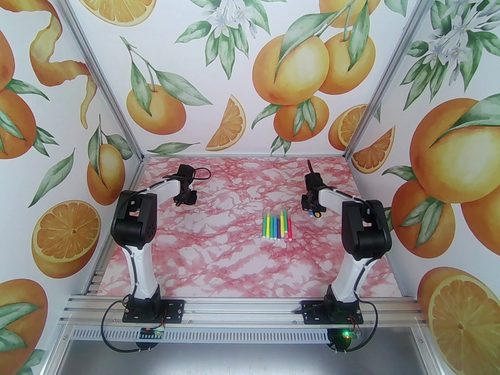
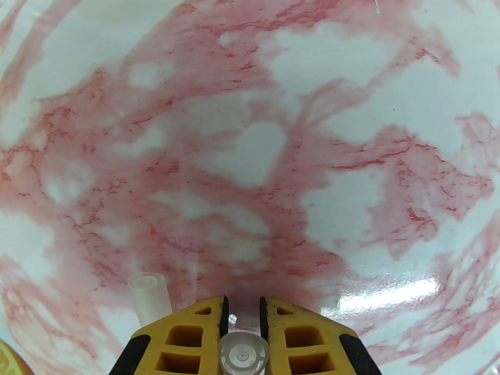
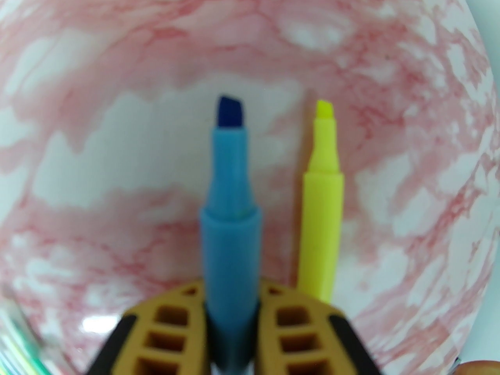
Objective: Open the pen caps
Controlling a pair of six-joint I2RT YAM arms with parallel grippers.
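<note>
Right wrist view: the right gripper (image 3: 231,287) clamps the barrel of a blue marker (image 3: 230,209), its chisel tip bare. A yellow marker (image 3: 322,209), also uncapped, sits just right of it; whether it is held or lying free cannot be told. In the left wrist view the left gripper (image 2: 242,301), jaws narrow, pinches a translucent cap (image 2: 244,354) seen end-on, with a second pale tube (image 2: 148,295) just beside its left finger. From above, a row of markers (image 1: 277,227) lies side by side on the table (image 1: 218,256), right of centre and near the right arm; which ends are capped is too small to tell. Such caps are likely light, stiff, smooth plastic, prone to slipping. A grip across the middle, with the barrel pinched close to the joint and a straight pull, looks safest. The tabletop is glossy pink marble print showing glare, and round pens may roll on it. Walls (image 1: 234,92) printed with oranges close in three sides.
</note>
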